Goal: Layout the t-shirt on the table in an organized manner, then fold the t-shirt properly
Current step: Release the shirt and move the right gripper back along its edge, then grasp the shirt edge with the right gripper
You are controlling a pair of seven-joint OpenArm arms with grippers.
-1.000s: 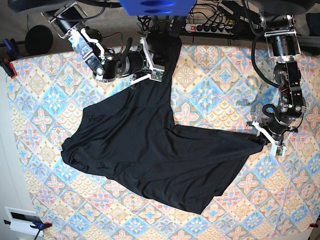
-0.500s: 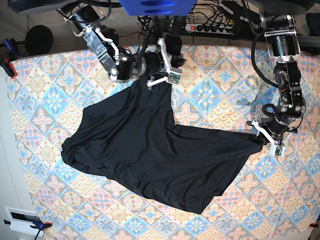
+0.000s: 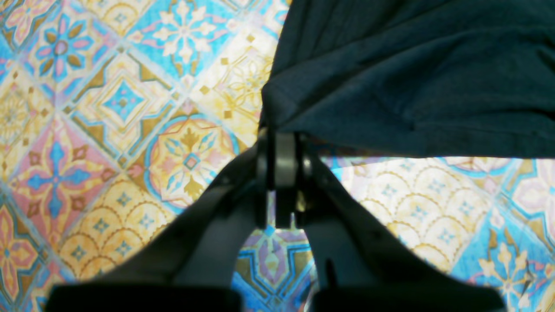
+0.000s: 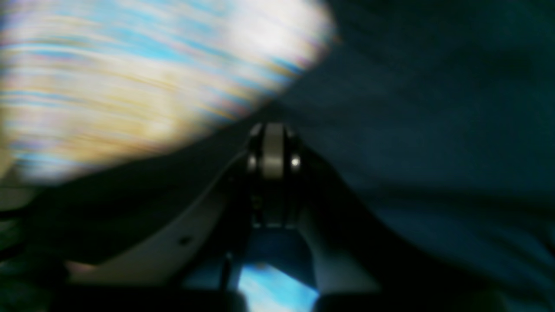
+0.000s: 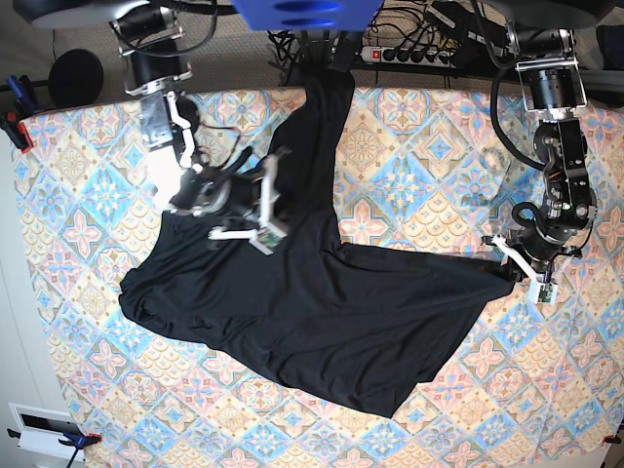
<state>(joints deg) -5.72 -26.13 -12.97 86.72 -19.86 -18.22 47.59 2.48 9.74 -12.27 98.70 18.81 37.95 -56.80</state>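
Table (image 5: 429, 146): spans the whole base view under patterned cloth. Serves as the laying-out surface. Shows bare pattern at far right, far left and along the near edge.

Shirt (image 5: 292, 302): lies across the middle of the table, spread but not squared. Bunches into soft folds at the left edge. Tapers to a stretched point at the right. Sends one narrow strip up the centre to the far edge of the table. Reads as partly opened and not yet flat, so the layout step is judged unfinished and folding not begun.

Right gripper (image 4: 272, 130): sits over the far-left part of the shirt, just left of the central strip. Shows jaws clamped together, with dark fabric below the empty tips. Judged to be sweeping over the shirt with nothing held. Exact part of the garment below cannot be told, as the wrist view is smeared by blur.

Left gripper (image 3: 279, 134): sits raised at the right of the scene, well above the cloth. Clenches the pointed tip of the shirt between closed jaws. Holds that corner out to the right, which explains the taut line of fabric there. Judged to act as an anchor so that a pull at the opposite side opens the shirt rather than sliding it.
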